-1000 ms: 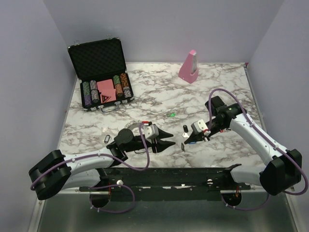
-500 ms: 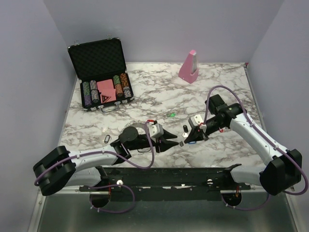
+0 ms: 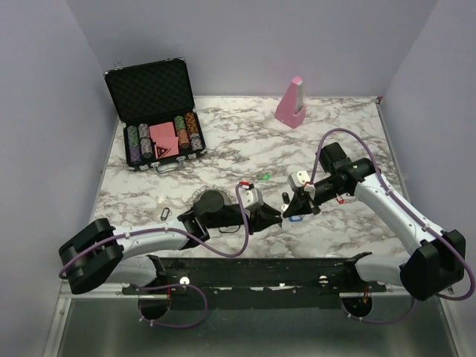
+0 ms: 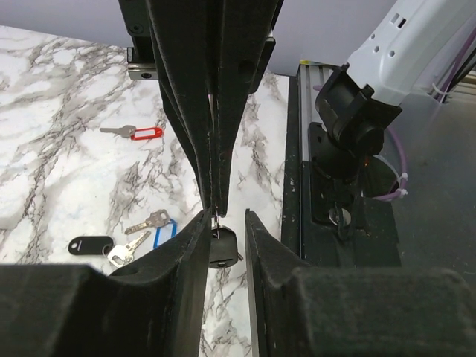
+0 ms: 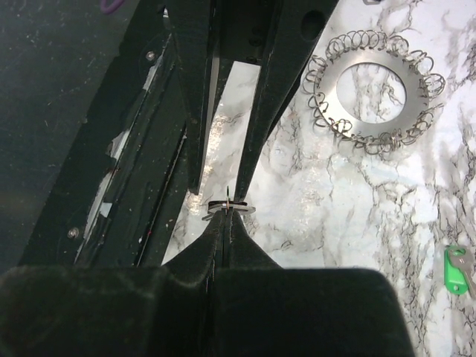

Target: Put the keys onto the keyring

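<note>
Pose: L arm (image 3: 149,239) and R arm (image 3: 390,204) angled inward, nose to nose — R gripper (image 5: 225,216) pinched shut on small ring of black key (image 4: 223,249), L gripper (image 4: 226,227) narrow-open around its head — keyring (image 5: 375,93) and blue key (image 4: 151,221) flat on table (image 3: 349,134).

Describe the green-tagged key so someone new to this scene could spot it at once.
On the white marble tabletop, find the pink wedge-shaped block at the back and come straight toward the near edge, halfway. A small metal key with a green plastic tag lies there alone. The other keys wear a red tag, a blue tag or a black tag.
</note>
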### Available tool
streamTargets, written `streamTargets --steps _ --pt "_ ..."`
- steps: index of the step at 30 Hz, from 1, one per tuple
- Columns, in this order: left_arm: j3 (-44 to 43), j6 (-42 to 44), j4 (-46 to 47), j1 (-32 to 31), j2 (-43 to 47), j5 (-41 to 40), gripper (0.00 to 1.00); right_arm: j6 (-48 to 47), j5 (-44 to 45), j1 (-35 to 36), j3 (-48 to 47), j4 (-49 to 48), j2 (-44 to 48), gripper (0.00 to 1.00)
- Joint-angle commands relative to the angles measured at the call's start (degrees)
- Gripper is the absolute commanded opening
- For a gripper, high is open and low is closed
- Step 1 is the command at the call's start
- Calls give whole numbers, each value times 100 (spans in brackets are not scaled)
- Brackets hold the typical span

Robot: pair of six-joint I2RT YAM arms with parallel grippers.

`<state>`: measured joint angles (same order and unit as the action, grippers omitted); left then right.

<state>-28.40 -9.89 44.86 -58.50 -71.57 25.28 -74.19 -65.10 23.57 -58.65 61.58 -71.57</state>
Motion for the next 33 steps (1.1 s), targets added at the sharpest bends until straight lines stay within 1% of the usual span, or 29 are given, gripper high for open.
streamTargets --steps 1,6,9,13,15,18,21,22,25,28,29,31,33 --pt "-183 145 -294 -30 -59 -23 32 177 76 25 -138 -102 -6 1" --pt "-113 128 -241 -30 20 -198 33 343 173 33 -146 -146 3 1" --pt "115 84 -118 -30 265 -689 37 747 427 33 -111 -295 38 1" --pt "510 66 -74 31 862 -1488 55 1493 1077 -45 108 -629 169 1" --pt "677 49 -231 58 1196 -1831 63 1731 1393 -186 222 -717 214 1" --pt "801 -13 -758 146 1767 -2228 68 1926 1807 -659 249 -639 205 1" --pt "828 -57 -1381 181 2382 -2484 74 1725 2062 -1326 232 -280 135 1" --pt "810 -66 -1653 190 2567 -2693 78 1628 2176 -1520 205 -148 117 1" --pt "731 -4 -2436 225 3208 -2957 87 1452 2702 -2057 196 73 117 1" --pt "635 153 -3332 242 3833 -3317 97 1390 3212 -2540 161 47 38 1" --pt "591 241 -3639 243 4052 -3397 99 1425 3440 -2594 153 -31 -75 1" --pt "555 443 -4097 251 4387 -3581 99 1609 3845 -2621 126 -329 -373 1" --pt "599 357 -4152 208 4572 -3976 99 1793 4049 -2639 -5 -541 -786 1"
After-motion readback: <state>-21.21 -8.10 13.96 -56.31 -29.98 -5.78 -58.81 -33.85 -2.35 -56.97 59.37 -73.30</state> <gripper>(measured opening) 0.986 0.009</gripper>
